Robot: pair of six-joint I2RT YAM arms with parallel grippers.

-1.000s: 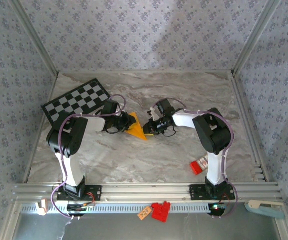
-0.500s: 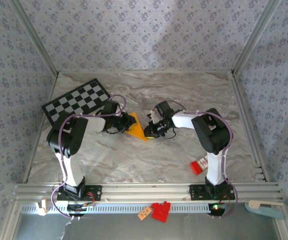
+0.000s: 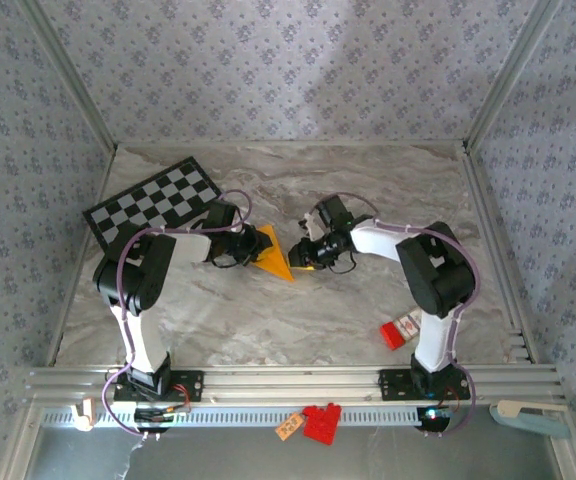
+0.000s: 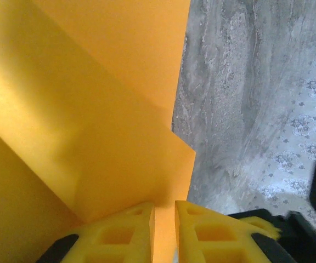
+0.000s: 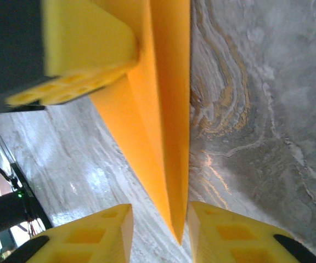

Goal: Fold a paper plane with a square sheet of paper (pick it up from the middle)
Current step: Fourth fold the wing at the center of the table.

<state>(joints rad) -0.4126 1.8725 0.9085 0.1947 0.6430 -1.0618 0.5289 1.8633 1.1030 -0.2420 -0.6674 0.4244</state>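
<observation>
The square sheet of paper (image 3: 274, 259) is orange-yellow and folded into a narrow pointed shape with a centre crease, held just above the marble table. In the left wrist view its layered flaps (image 4: 92, 109) run down between the yellow fingers, and my left gripper (image 4: 164, 224) is shut on its edge. My left gripper (image 3: 251, 252) sits at the paper's left side. My right gripper (image 3: 304, 256) faces it from the right. In the right wrist view the paper's sharp tip (image 5: 163, 164) reaches between the spread fingers of my right gripper (image 5: 159, 230), which is open and not touching it.
A black-and-white checkered board (image 3: 153, 205) lies at the back left. A small red block (image 3: 398, 332) lies near the right arm's base. Red pieces (image 3: 320, 420) sit on the front rail. Patterned walls close in the table (image 3: 268, 320) on three sides.
My right gripper has opened, letting go of the paper's tip, and its arm has shifted a little to the right. The left gripper keeps its hold unchanged.
</observation>
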